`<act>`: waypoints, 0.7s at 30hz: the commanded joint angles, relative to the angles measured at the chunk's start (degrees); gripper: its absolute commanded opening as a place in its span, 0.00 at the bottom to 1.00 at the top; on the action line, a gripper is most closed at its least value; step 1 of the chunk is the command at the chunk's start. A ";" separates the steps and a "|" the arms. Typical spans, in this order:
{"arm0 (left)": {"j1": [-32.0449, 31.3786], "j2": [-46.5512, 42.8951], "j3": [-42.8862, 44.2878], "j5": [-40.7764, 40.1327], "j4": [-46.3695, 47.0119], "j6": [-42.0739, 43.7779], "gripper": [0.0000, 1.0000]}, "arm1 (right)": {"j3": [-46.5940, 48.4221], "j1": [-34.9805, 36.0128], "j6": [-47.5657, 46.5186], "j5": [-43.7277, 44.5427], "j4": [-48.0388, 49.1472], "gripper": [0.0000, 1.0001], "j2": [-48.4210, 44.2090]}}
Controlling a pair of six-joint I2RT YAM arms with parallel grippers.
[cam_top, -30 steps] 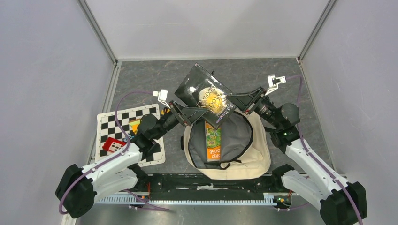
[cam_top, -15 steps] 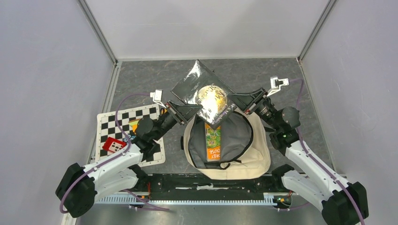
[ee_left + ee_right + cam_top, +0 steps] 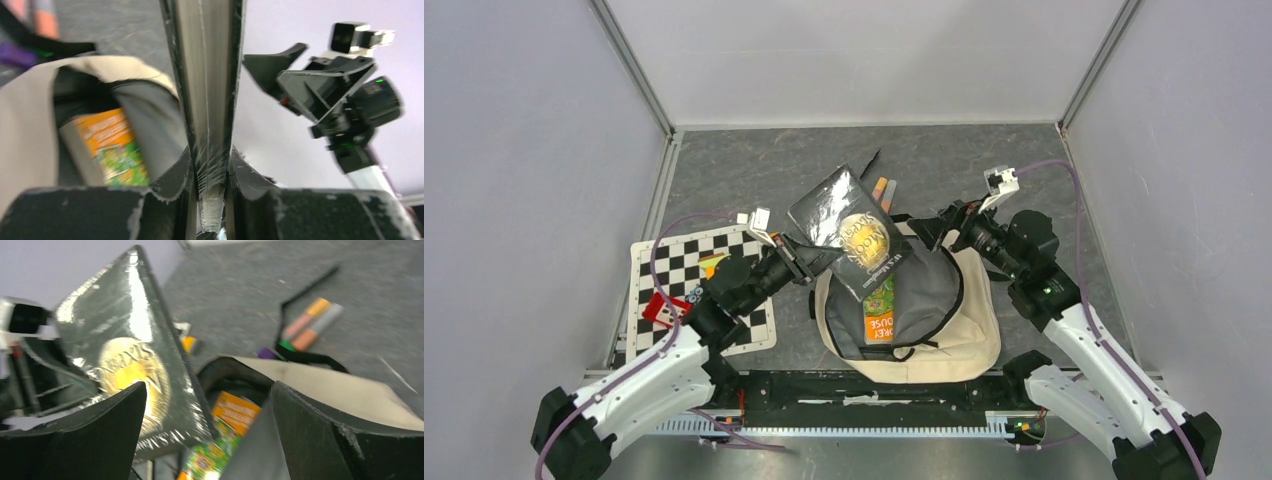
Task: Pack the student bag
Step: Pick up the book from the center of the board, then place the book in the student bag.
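Cream student bag (image 3: 980,332) unzipped, grey lining, left claw (image 3: 810,257) gripping book (image 3: 848,228), right claw (image 3: 207,387) wide

Grey mottled table (image 3: 744,160) bearing a cream backpack (image 3: 974,335), a checkered mat (image 3: 656,262) and loose markers (image 3: 881,187).

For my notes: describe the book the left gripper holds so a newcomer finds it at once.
Find the big cream student bag lying open at the centre of the top view. Tilted over its mouth is a dark book pinched by the left gripper. It is glossy black with a gold disc on its cover, unlike the orange-and-green book inside the bag.
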 commanded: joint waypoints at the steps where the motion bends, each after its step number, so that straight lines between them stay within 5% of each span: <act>1: 0.30 -9.97 5.94 -6.29 -18.31 8.24 0.02 | 4.65 0.16 -12.54 10.88 -24.04 0.98 -2.30; 9: 0.61 -11.35 12.70 -1.65 -41.04 9.32 0.02 | 3.34 0.17 -13.93 17.10 -40.29 0.92 -4.31; 21: 1.35 -3.68 19.25 7.57 -44.33 14.14 0.02 | -6.52 0.17 -10.54 9.08 -38.81 0.69 -5.07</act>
